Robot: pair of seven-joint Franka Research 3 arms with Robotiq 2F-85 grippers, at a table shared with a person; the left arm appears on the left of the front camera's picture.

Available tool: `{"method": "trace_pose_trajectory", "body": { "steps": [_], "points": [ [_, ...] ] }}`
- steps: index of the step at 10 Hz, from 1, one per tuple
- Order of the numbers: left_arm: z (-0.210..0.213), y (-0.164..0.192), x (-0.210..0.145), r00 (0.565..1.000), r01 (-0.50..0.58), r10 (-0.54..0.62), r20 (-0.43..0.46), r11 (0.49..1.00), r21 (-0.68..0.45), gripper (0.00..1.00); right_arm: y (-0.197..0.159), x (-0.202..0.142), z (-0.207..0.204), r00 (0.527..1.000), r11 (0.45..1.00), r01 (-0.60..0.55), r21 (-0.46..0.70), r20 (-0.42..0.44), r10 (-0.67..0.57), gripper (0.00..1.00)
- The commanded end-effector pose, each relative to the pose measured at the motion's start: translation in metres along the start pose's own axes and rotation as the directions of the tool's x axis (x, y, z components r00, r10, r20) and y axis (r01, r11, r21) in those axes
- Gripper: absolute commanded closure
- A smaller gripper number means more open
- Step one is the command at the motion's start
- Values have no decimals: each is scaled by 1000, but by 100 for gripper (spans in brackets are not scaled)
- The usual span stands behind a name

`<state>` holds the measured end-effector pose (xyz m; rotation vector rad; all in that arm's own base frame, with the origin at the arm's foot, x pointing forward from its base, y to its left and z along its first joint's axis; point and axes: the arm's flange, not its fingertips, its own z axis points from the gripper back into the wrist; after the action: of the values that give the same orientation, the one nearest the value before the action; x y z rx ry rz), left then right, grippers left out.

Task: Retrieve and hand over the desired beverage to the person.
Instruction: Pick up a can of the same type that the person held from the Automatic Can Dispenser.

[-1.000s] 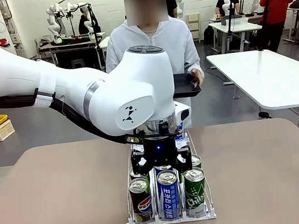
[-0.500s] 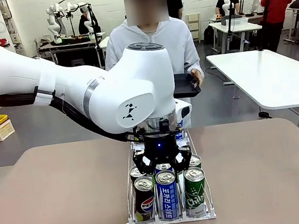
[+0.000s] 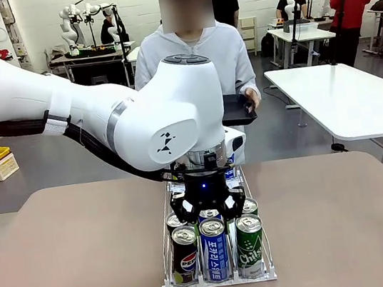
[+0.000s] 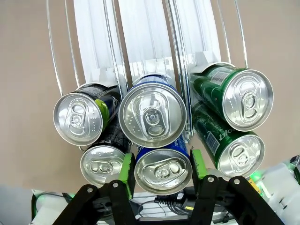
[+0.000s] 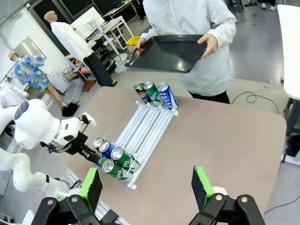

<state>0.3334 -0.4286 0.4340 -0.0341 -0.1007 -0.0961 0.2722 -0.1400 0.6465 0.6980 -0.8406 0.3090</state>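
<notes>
The rack (image 5: pixel 146 123) ran up the middle of the desk (image 3: pixel 346 214) from the robot-side edge, with bare desk open on both sides. Over its near end the left gripper (image 3: pixel 207 210) stood spread, green pads (image 4: pixel 125 168) flanking the blue can (image 4: pixel 162 172) fronting the middle lane; contact was hard to make out. The left arm (image 3: pixel 100 114) hid the rack's far lanes from the front. The right gripper (image 5: pixel 146 185) hung high, spread and empty. The person (image 3: pixel 196 56) held a black tray (image 5: pixel 166 51) past the far edge.
</notes>
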Motion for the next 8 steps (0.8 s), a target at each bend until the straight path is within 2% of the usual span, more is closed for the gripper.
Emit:
{"method": "trace_pose_trajectory", "body": {
  "steps": [1,5,8],
  "points": [
    [27,-6,-3,1000,2,-2,-4,999,46,99,-1,2,0,1000,1000,-7,27,16,6,0],
    [130,-8,-6,999,18,-19,33,999,47,99,-1,2,0,1000,1000,-7,27,16,6,0],
    [204,-8,-4,995,-25,24,93,1000,17,99,-1,2,0,1000,1000,-7,27,16,6,0]
  ]
}}
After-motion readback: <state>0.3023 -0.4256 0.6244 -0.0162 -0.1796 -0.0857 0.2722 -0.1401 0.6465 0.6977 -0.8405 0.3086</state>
